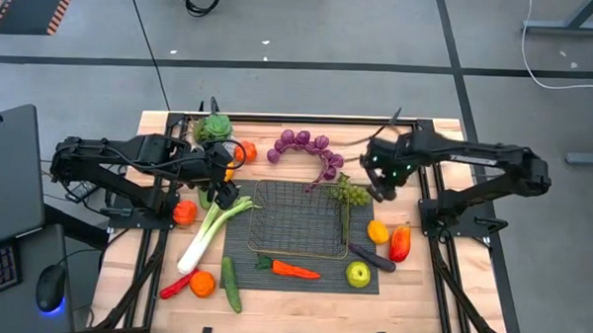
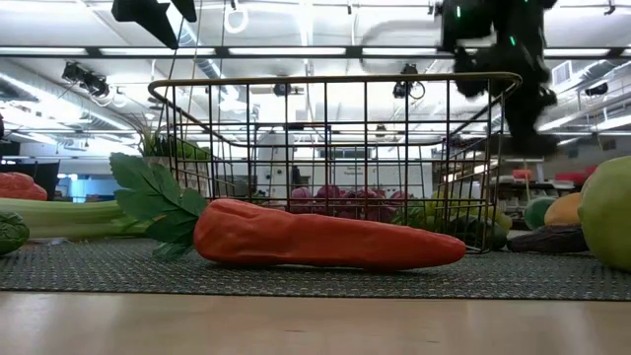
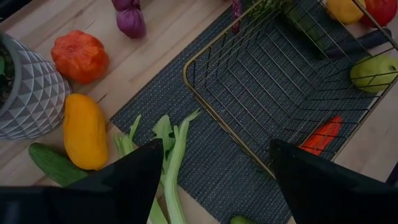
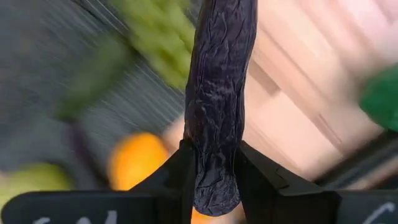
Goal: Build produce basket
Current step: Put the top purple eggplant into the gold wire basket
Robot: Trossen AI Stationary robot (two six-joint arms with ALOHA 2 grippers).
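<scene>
Right wrist view gives me the clearest read: my right gripper (image 4: 214, 180) has its two dark fingers pinched on a wrinkled dark purple eggplant; it looks rubbery and stiff enough to hold its line above the fingers, so a pinch low on the eggplant should carry it. From the high view that gripper (image 1: 380, 184) hangs above the mat's far right corner, near the green grapes (image 1: 352, 194) and just outside the basket (image 1: 295, 252).

The basket sits on the dark mat (image 1: 240, 239) at table centre and looks empty in the left wrist view; its thin wire makes it light and springy, so I'd lower things in rather than drop them. My left gripper (image 3: 211, 171) hovers with fingers spread wide and nothing between them, over the leek (image 1: 211, 230) beside the basket's left edge; the leek is long, so I'd grip it near mid-length to keep it level.

The carrot (image 2: 325, 237) lies on the mat just in front of the basket; smooth and tapered, best taken at the thick end. The green apple (image 1: 358, 275) and orange (image 1: 377, 231) are round and slick, so I'd close squarely across their widest part.
</scene>
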